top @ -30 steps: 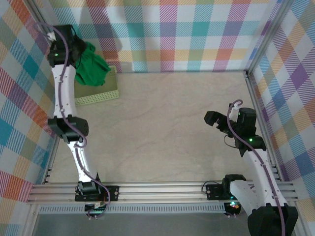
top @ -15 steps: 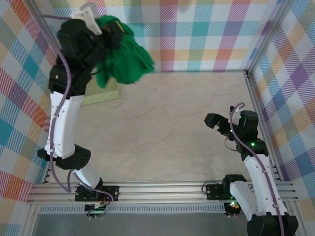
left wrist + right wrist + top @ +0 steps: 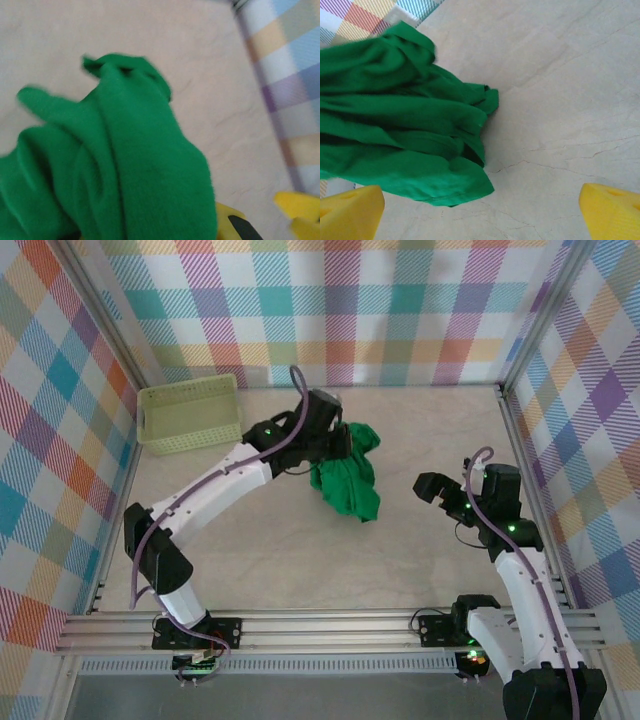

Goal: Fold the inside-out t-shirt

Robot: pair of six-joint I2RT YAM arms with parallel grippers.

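Left wrist: t-shirt in end effector

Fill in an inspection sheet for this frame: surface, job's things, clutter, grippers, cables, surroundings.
Surface: beige marbled table, no spills seen.
Job's things: green t-shirt, bunched mid-table, not folded.
Clutter: pale lattice basket, far left corner.
Grippers: left gripper shut on the t-shirt; right gripper open, apart from it.
Cables: purple cable along each arm, none seen snagged.
Surroundings: plaid walls, metal frame.
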